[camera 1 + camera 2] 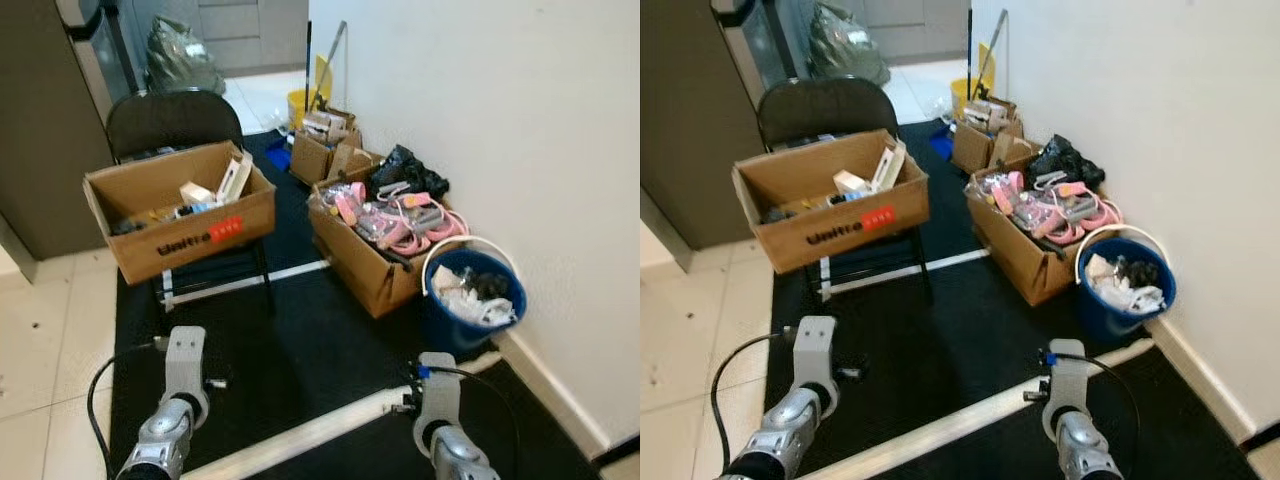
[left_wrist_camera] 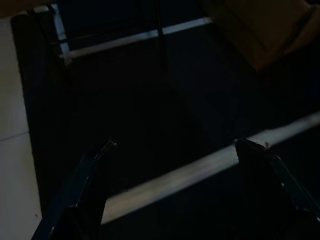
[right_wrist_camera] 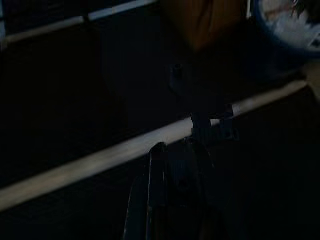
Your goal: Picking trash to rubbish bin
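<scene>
Stood before the round blue plastic bin [image 1: 474,300] with left gripper [image 2: 172,145] spread wide, right gripper [image 3: 172,146] pinched on a black object; should approach squarely.

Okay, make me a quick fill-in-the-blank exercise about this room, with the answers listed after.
1. The cardboard box printed with red and black lettering sits on a black folding ____.
2. The bucket by the wall is coloured ____.
3. The left gripper has its jaws ____.
4. The pink items lie in the floor box beside the ____.

Missing words: chair; blue; open; bucket
</scene>
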Robot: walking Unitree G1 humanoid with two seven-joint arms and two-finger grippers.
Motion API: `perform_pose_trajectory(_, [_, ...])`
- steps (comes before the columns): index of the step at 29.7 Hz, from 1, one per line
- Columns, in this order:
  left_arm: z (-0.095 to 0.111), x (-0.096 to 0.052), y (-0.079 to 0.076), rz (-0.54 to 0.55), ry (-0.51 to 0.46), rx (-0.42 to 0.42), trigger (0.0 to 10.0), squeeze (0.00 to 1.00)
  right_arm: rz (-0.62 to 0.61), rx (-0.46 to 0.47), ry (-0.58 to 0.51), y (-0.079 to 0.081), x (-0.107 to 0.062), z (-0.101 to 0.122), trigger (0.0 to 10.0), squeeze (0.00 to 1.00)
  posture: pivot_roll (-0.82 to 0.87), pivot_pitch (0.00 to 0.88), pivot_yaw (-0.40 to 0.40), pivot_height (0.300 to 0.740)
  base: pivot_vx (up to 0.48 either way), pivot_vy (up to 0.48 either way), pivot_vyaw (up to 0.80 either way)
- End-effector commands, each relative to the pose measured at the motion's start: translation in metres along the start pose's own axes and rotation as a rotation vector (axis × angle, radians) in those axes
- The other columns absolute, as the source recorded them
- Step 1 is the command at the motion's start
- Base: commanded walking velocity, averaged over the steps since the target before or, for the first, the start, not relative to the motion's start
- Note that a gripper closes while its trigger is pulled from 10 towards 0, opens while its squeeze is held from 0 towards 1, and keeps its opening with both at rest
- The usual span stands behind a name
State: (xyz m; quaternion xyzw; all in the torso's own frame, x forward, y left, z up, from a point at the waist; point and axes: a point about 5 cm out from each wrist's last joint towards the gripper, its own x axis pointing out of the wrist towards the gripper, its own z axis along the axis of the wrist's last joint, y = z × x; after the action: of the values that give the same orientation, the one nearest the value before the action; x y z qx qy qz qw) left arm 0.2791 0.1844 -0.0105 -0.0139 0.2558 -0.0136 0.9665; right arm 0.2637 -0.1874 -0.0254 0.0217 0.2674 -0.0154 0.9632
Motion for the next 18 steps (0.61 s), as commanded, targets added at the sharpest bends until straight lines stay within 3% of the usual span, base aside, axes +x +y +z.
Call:
perform_pose_trajectory(1, [-0.0082, -0.0029, 0.0041, 0.01, 0.026, 0.007, 10.0, 0.0, 0.007, 0.008, 0.029, 0.0047, -0.0023, -0.0092, 10.0, 0.0, -0.07, 0.079, -0.001, 0.74, 0.319, 0.0, 0.0])
perform_pose_trajectory(11, [-0.0085, -0.0028, 0.004, 0.004, 0.026, 0.006, 10.0, 0.0, 0.052, -0.062, 0.04, 0.009, -0.0022, -0.0102, 10.0, 0.0, -0.07, 0.079, 0.0, 0.74, 0.319, 0.0, 0.0])
perform_pose_trajectory(18, [-0.009, -0.0031, 0.0043, 0.0, 0.028, 0.014, 10.0, 0.0, 0.029, -0.042, 0.019, 0.0091, -0.0005, -0.0052, 10.0, 0.0, -0.06, 0.078, 0.002, 0.74, 0.317, 0.0, 0.65])
